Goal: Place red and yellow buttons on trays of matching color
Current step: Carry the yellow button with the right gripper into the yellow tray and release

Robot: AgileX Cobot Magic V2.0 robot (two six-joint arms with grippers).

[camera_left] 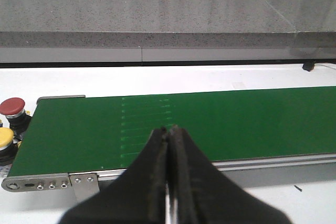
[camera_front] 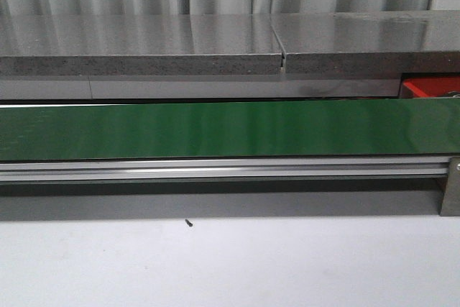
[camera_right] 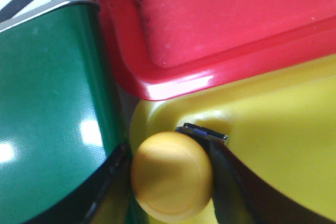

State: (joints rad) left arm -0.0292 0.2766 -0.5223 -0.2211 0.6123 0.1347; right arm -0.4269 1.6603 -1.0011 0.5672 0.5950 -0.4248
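Here, the right gripper [camera_right: 170, 182] clamps a yellow button [camera_right: 171, 176] low in the right wrist frame, just over the yellow tray [camera_right: 273, 119], beside the red tray [camera_right: 236, 19]. The red tray shows a placed button. The left gripper [camera_left: 169, 145] hangs pinched together and empty above the green belt [camera_left: 210, 124]. Red button [camera_left: 12, 106] and another yellow button [camera_left: 5, 136] wait at far left, likely next.

Red tray [camera_right: 236, 19]: glossy plastic, scuffed. Yellow tray [camera_right: 283, 119]: glossy plastic. Yellow button [camera_right: 170, 174]: smooth, matt. Belt [camera_front: 215, 129]: green, sheened; rail [camera_front: 215, 170] brushed metal.
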